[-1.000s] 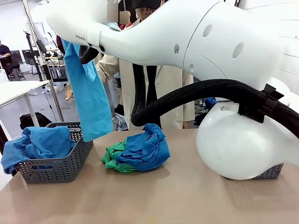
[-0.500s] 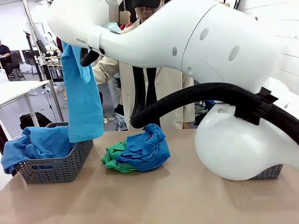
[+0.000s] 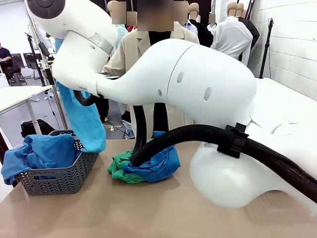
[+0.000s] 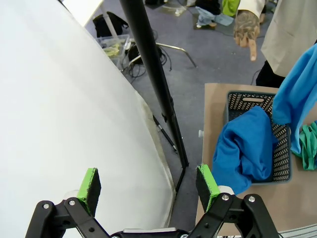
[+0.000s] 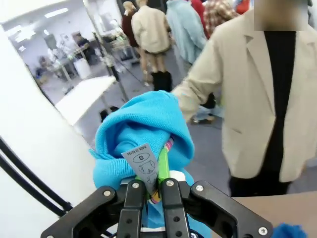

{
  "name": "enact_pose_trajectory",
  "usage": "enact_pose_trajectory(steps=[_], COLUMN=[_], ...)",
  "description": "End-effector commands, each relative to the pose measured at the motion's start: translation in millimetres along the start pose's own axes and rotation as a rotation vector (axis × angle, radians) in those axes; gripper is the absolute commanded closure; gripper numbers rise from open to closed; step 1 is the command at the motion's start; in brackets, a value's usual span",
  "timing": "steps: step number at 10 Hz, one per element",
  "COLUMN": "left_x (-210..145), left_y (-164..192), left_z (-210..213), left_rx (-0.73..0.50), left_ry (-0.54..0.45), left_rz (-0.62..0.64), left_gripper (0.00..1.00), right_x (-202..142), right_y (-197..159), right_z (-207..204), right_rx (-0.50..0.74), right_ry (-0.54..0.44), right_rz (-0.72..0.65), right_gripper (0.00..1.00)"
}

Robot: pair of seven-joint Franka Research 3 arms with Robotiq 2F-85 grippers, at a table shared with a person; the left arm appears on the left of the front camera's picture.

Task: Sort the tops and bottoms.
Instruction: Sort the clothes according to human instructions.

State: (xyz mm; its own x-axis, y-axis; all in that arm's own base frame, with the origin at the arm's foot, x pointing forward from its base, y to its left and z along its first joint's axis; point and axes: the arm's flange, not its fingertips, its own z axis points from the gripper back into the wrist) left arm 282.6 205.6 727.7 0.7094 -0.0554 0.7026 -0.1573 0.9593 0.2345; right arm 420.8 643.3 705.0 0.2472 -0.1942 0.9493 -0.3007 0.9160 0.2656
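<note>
Logging from the remote station, with the grey basket [image 3: 62,182] as reference. It sits at the left end of the bench [image 3: 148,213], a royal blue top [image 3: 42,151] heaped in it and spilling over its left wall.

Right fingers [image 5: 164,166] are clenched on a sky-blue top [image 5: 143,124], pinching it at its white label. The cloth hangs above the basket with its hem at the basket's right rim. Left fingers [image 4: 89,182] stand released with nothing between them, well apart from the basket.

Just right of the basket on the bench is a pile: green bottoms [image 3: 118,171] underneath, another blue top [image 3: 161,161] over them.

Obstructions: the right arm's white body [image 3: 198,89] and its black hose [image 3: 198,134] cross my front view. They cover part of the pile and the bench farther right of the basket. A person in a beige jacket [image 3: 124,54] stands beyond the basket's far side.

Against a second ago: the arm has swung lower. The hanging top has moved left, from beside the basket to over its rim. The pile is unchanged.
</note>
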Motion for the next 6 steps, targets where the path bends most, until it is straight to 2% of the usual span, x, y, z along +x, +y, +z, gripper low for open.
enact_pose_trajectory(steps=[1, 3, 5, 6], left_x=[1, 1, 1, 1], left_y=[0, 0, 0, 0], left_z=[0, 0, 0, 0], left_rx=[0.001, 0.001, 0.001, 0.001], left_ry=[-0.001, -0.001, -0.001, -0.001], left_rz=[0.003, 0.003, 0.003, 0.003], left_gripper=[0.0, 0.0, 0.0, 0.0], right_x=[101, 82, 81, 63], right_y=[240, 281, 306, 308], right_z=[-138, -137, -161, -176], right_rx=[0.076, 0.21, 0.254, 0.273], right_ry=[-0.044, 0.003, 0.032, 0.121], right_rz=[-0.108, -0.226, -0.31, -0.298], right_gripper=[1.0, 1.0, 1.0, 1.0])
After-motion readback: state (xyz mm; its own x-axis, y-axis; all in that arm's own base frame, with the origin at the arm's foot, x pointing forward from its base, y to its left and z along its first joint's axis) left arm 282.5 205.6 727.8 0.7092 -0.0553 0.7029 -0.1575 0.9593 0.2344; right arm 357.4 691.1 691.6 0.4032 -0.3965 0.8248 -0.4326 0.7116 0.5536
